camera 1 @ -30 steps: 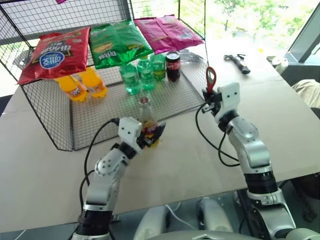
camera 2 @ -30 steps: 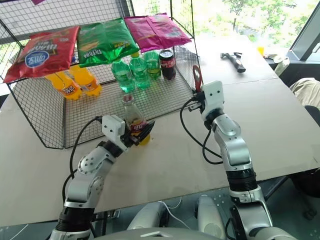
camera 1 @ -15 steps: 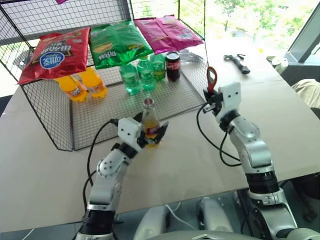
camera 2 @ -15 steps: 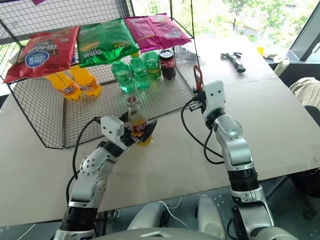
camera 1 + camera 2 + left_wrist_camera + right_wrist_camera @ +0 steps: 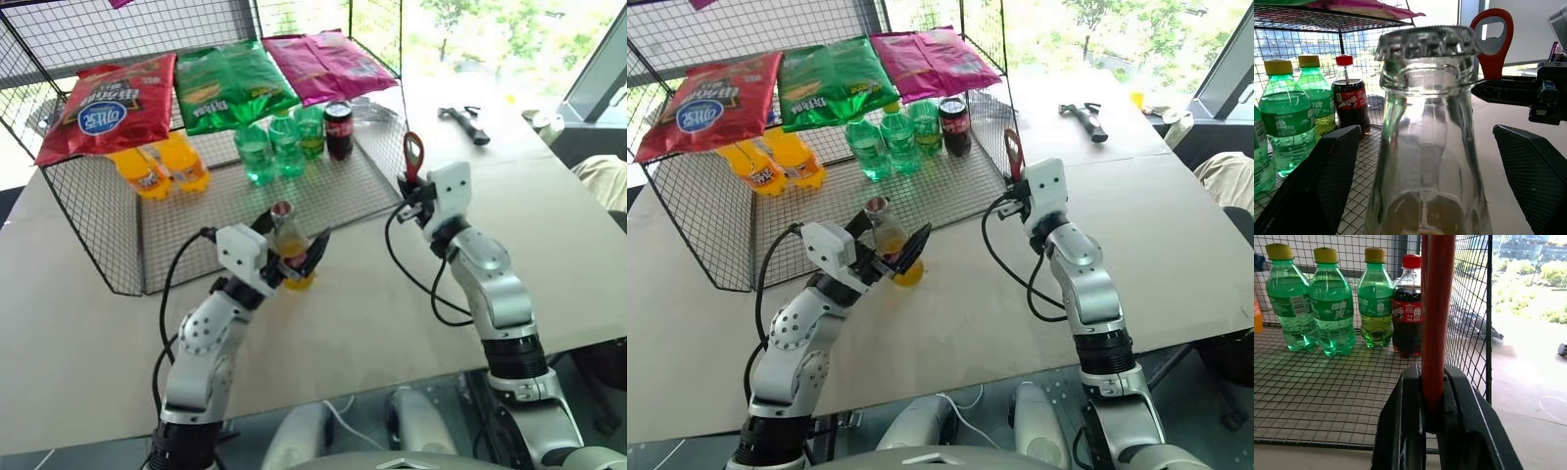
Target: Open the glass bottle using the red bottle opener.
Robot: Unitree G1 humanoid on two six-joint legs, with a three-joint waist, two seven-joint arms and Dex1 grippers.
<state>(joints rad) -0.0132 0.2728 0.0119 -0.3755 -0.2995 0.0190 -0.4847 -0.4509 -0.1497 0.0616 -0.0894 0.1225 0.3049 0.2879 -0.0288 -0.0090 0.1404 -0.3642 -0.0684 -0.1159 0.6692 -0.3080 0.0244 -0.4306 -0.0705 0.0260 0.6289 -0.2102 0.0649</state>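
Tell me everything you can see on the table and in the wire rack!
Glass bottle: one, clear with orange drink, capped, on the table at the rack's front edge.
Bottle opener: one, red, held upright.
Green bottles: three, in the wire rack.
Orange bottles: two, in the rack.
Cola bottle: one, dark, beside the green ones.
Snack bags: three, red, green, pink, on the upper shelf.
Hammer: one, far on the table.
Left gripper: open around the glass bottle.
Right gripper: shut on the bottle opener.

Your pale table [image 5: 88, 313] carries a wire rack [image 5: 118, 245] at eleven o'clock. The glass bottle [image 5: 291, 257] stands near centre, just in front of the rack. A hammer [image 5: 462, 121] lies at one o'clock.
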